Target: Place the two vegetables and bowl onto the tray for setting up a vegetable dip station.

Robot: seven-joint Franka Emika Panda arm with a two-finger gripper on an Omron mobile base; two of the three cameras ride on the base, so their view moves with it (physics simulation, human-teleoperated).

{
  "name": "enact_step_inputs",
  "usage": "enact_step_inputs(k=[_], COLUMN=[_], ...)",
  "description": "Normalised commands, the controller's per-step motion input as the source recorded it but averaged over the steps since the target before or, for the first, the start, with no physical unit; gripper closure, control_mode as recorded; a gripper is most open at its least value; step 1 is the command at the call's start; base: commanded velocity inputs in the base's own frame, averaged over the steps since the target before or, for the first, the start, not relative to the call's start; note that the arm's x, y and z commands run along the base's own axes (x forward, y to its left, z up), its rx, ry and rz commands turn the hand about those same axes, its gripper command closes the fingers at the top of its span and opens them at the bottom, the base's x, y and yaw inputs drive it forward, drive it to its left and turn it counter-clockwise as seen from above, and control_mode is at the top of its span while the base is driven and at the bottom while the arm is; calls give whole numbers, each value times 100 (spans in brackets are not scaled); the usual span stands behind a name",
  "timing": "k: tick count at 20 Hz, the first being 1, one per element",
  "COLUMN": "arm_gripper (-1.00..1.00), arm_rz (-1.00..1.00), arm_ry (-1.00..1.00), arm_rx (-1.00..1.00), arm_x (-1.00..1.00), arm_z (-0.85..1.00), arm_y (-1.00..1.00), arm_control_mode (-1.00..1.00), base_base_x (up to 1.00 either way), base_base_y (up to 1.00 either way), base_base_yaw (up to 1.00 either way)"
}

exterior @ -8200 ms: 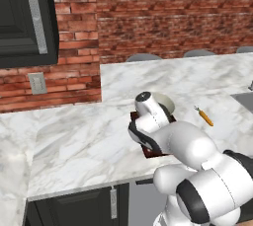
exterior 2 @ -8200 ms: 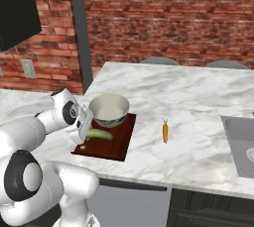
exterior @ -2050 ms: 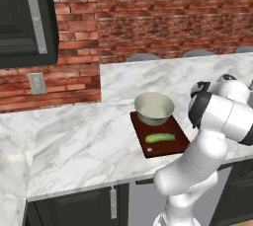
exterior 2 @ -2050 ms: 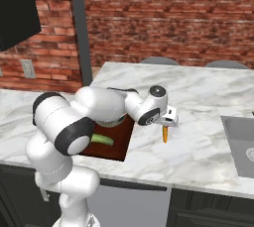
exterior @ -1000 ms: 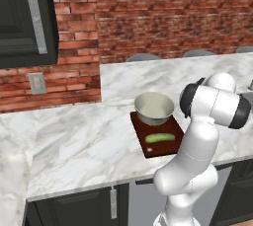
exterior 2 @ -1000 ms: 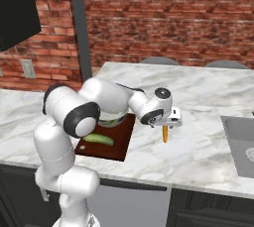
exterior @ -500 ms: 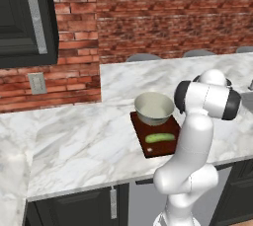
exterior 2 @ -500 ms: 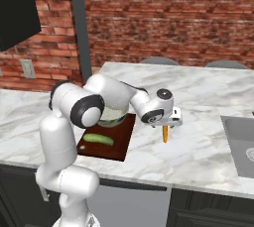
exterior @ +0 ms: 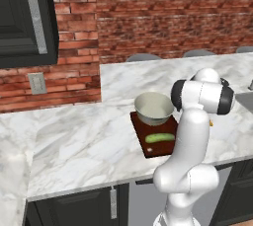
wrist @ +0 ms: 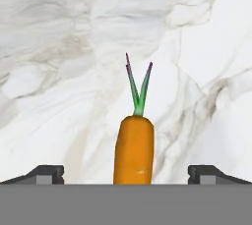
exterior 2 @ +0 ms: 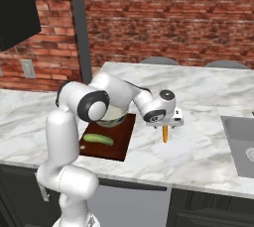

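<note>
Writing: none can be read on any surface.
Carrot: lies on the marble counter, just right of the tray, with its green top pointing away from the hand camera; in the right base view it shows as an orange stub directly under the hand.
Gripper: jaws spread wide, 1 fingertip on each side of the carrot, with clear gaps, touching nothing; seen from the right base view it hangs just over the carrot.
Tray: dark reddish-brown board on the counter in front of the robot.
Cucumber: lies flat on the near part of the tray, also seen in the left base view.
Bowl: sits on the far end of the tray, cream inside showing.
Change since 8.2 s ago: the arm has swung from the tray across to the carrot; over the last 2 s the hand has settled lower above it. The cucumber has come down slightly from the gripper onto the tray; the carrot and bowl have not moved.
Room: white grey-veined marble, red brick wall, a wall outlet, dark cabinets below, a sink at the right.
</note>
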Motion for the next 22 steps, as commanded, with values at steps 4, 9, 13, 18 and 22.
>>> enact_step_inputs(k=[4,9,13,18,22], arm_gripper=[-100,-100,100,100,100], arm_rz=[4,5,4,1,0], arm_ry=[0,0,0,-3,0], arm_rx=[2,1,1,0,0], arm_x=[13,13,13,9,-4], arm_z=[-27,-23,-20,-7,0], arm_y=[-9,-4,-2,0,4], arm_control_mode=[-100,-100,-100,-100,-100], base_base_x=[0,0,0,0,0], base_base_y=[0,0,0,0,0], base_base_yaw=[0,0,0,0,0])
